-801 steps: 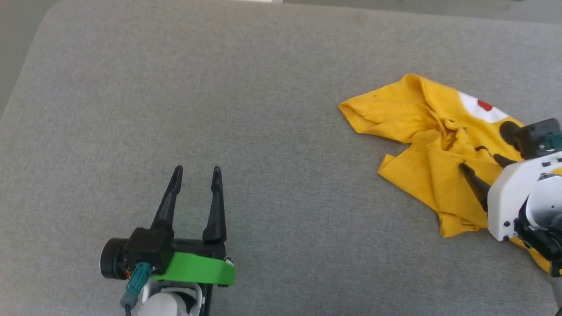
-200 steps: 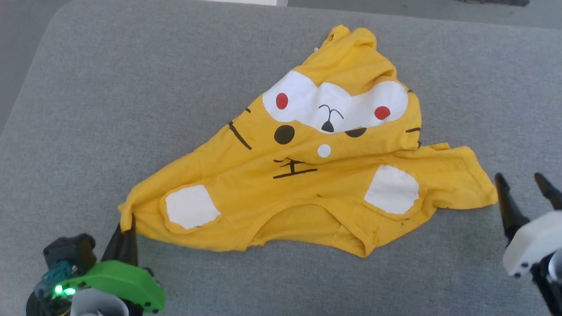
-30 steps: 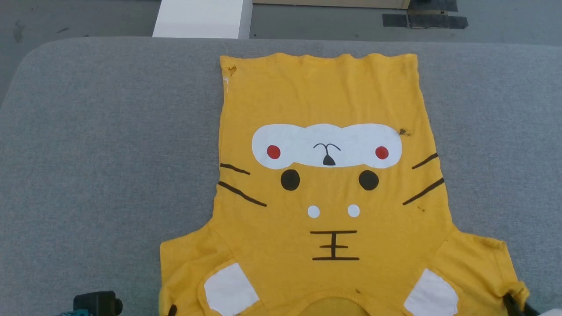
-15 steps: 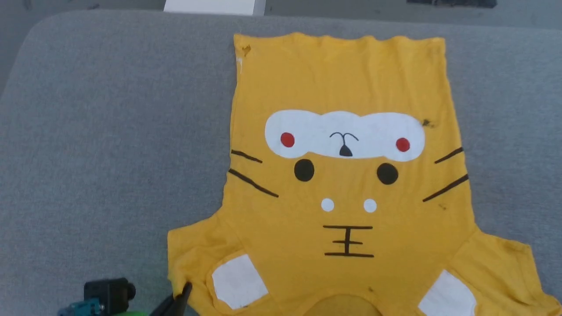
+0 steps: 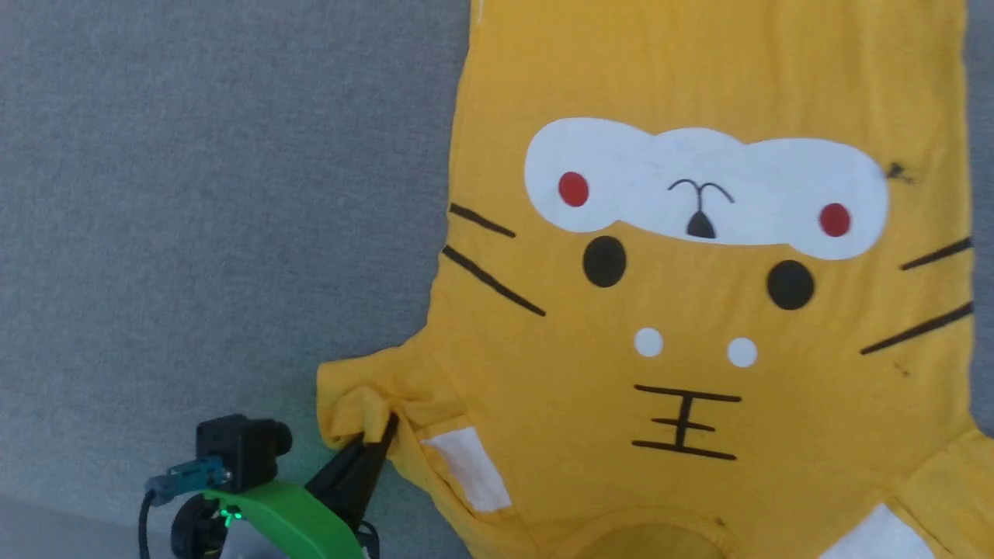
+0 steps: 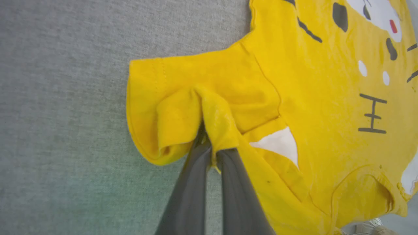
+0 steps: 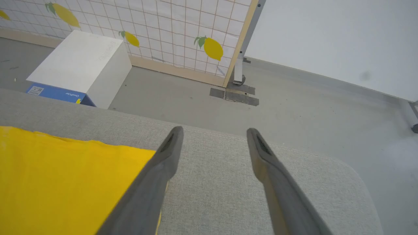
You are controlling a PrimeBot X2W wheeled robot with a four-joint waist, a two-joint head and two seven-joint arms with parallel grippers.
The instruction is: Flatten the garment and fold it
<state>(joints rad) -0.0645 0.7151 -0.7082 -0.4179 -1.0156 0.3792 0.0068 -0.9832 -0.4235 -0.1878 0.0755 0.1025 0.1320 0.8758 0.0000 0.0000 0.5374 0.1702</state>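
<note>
The mustard-yellow T-shirt (image 5: 699,310) lies spread flat, print side up, on the grey cushion, with its white cartoon face, red dots and black stripes showing. My left gripper (image 5: 380,435) is shut on the T-shirt's left sleeve, and the sleeve edge is bunched and lifted around the fingers (image 6: 209,143). In the right wrist view my right gripper (image 7: 212,133) stands open above the cushion, with nothing between its fingers. The T-shirt (image 7: 65,176) lies just to the left of that gripper's left finger.
The grey cushion (image 5: 194,194) stretches bare to the left of the T-shirt. Past its far rounded edge (image 7: 294,150) is grey floor with a white box (image 7: 75,65) and a screen printed with lemons (image 7: 163,26).
The head camera has dropped closer and shifted, so the T-shirt looks larger. My left gripper has closed on the left sleeve and pushed it inward, bunching the cloth.
</note>
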